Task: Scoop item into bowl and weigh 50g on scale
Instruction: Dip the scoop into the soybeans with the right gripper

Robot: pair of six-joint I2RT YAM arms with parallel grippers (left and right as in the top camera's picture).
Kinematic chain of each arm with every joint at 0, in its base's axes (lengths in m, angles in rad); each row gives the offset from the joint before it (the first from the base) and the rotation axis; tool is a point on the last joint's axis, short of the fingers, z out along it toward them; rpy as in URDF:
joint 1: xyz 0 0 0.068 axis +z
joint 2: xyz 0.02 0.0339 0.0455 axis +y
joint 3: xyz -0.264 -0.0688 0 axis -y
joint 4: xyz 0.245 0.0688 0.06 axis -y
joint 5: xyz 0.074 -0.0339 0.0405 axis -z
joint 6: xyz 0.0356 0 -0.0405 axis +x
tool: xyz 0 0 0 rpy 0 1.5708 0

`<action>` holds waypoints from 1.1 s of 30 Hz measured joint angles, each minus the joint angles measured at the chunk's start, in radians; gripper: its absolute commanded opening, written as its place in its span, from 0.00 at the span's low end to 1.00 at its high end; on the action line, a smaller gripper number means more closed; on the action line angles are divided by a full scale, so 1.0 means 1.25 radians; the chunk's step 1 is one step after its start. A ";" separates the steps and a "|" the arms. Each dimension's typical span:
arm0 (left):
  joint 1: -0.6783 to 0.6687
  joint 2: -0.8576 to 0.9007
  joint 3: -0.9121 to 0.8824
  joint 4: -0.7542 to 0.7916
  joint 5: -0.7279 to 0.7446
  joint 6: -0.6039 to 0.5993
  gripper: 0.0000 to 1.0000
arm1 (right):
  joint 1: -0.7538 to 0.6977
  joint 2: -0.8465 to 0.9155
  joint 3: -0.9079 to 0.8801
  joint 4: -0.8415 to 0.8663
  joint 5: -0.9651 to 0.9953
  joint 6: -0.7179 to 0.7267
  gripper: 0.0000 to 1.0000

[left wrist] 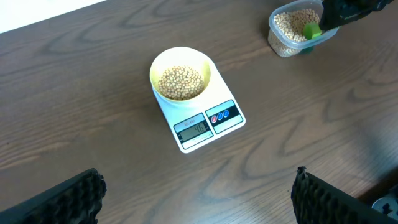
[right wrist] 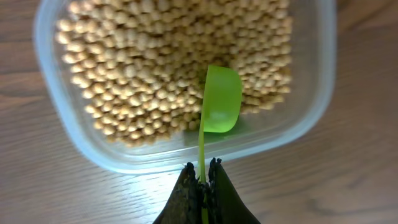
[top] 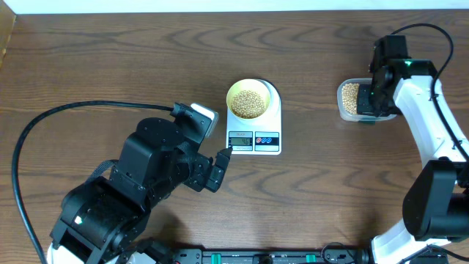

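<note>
- right gripper [right wrist: 203, 171] is closest in the right wrist view, its jaws clenched on the thin handle of a green scoop [right wrist: 221, 99].
- the scoop's cup looks empty and sits over the beans [right wrist: 149, 62] in the clear tub [right wrist: 298, 127].
- left gripper [left wrist: 198, 177] hangs released above the tabletop [left wrist: 74, 106], jaws wide apart and holding nothing, in front of the scale [left wrist: 233, 121].
- the pale yellow bowl [left wrist: 156, 65] stands on the scale's platform with a good layer of beans in it, so most of the scooping looks done.
- the display [left wrist: 193, 129] reads 46, so 50g is not yet reached.
- likely left: a small top-up, then checking the reading.
</note>
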State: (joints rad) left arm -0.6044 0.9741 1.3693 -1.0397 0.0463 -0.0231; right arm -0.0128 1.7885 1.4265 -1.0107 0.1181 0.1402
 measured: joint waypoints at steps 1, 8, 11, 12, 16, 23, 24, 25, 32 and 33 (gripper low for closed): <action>0.000 0.000 0.000 0.000 0.000 0.000 0.98 | -0.004 0.000 0.000 0.000 -0.018 -0.003 0.01; 0.000 0.000 0.000 0.000 0.000 0.000 0.98 | -0.009 0.000 -0.002 0.016 -0.133 -0.024 0.01; 0.000 0.000 0.000 0.000 0.000 0.000 0.98 | -0.016 0.000 -0.008 0.031 -0.172 -0.024 0.01; 0.000 0.000 0.000 0.000 0.000 0.000 0.98 | -0.022 0.000 -0.010 0.035 -0.185 -0.024 0.01; 0.000 0.000 0.000 0.000 0.000 0.000 0.98 | -0.063 0.000 -0.020 0.048 -0.241 -0.023 0.01; 0.000 0.000 0.000 0.000 0.000 0.000 0.98 | -0.170 0.000 -0.023 0.061 -0.345 -0.021 0.01; 0.000 0.000 0.000 0.000 0.000 0.000 0.98 | -0.194 0.000 -0.023 0.062 -0.370 -0.022 0.01; 0.000 0.000 0.000 0.000 0.000 0.000 0.98 | -0.208 0.000 -0.023 0.061 -0.385 -0.024 0.01; 0.000 0.000 0.000 0.000 0.000 0.000 0.98 | -0.315 0.000 -0.029 0.062 -0.518 -0.056 0.01; 0.000 0.000 0.000 0.000 0.000 0.000 0.98 | -0.327 0.000 -0.033 0.062 -0.536 -0.062 0.01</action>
State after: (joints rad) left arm -0.6044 0.9741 1.3693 -1.0397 0.0463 -0.0231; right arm -0.4217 1.7885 1.3849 -0.9333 -0.5518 0.0624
